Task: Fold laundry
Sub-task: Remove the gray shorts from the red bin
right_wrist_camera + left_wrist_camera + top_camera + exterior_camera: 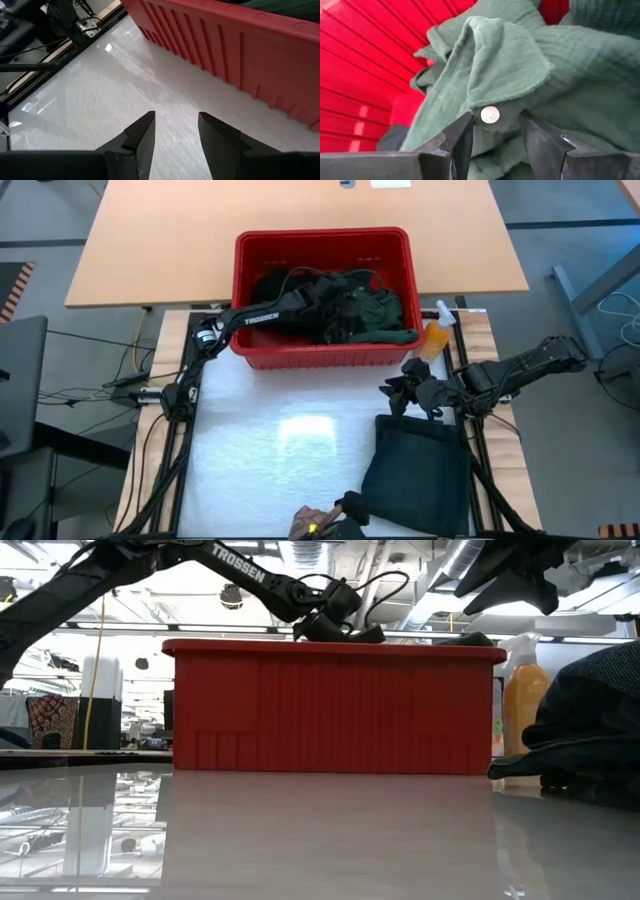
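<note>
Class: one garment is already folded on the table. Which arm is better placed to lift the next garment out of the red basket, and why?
Left. The left gripper is inside the red basket, fingers straddling the green shirt. The right gripper hangs open over bare table beside the folded garment.

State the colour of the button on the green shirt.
White, or pale silvery, button on the green shirt; clearest in the left wrist view.
</note>
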Robot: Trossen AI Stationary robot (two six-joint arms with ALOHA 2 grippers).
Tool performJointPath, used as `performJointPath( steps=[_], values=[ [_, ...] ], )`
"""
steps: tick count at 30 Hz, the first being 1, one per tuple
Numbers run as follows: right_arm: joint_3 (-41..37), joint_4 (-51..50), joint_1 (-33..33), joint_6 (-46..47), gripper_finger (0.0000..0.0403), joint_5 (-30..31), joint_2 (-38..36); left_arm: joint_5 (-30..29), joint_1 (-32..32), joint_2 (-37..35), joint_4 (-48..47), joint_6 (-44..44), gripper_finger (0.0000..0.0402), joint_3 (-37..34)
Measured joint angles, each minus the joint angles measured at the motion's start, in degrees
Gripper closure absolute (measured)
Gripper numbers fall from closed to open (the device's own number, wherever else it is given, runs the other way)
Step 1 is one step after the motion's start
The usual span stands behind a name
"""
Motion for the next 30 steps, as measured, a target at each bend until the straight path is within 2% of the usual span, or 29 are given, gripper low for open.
performJointPath(
  steps=[4,8,10,13,16,24,30],
  values=[
    [0.0,-0.01,-0.72,-0.02,0.0226,-0.11,0.34,0.0,0.1,0.0,-1.67,-3.64,0.0279,-0.04],
    [0.0,0.05,-1.05,0.16,0.0226,-0.25,0.68,-0.21,0.0,0.0,-2.07,-6.21,0.0371,-0.09],
    [0.0,0.07,-0.96,0.35,0.0226,-0.5,0.7,-0.08,-0.06,-0.01,-0.83,-9.46,0.039,-0.09],
    [0.0,0.04,-0.24,0.94,0.0226,-1.33,0.68,-0.62,-0.15,-1.08,-0.51,-12.7,0.0399,-0.14],
    [0.0,0.03,0.57,0.94,0.0226,-1.73,0.7,-3.4,-0.17,-4.6,-0.72,-11.94,0.0401,-0.15],
    [0.0,-0.23,1.14,-0.17,0.0226,-1.38,0.69,-15.34,2.17,-20.17,-4.06,-4.05,0.0401,-0.15],
    [0.0,-0.2,0.87,-2.07,0.0226,1.17,0.68,-21.49,8.22,-32.52,-5.38,-1.4,0.0401,-0.11]
  ],
)
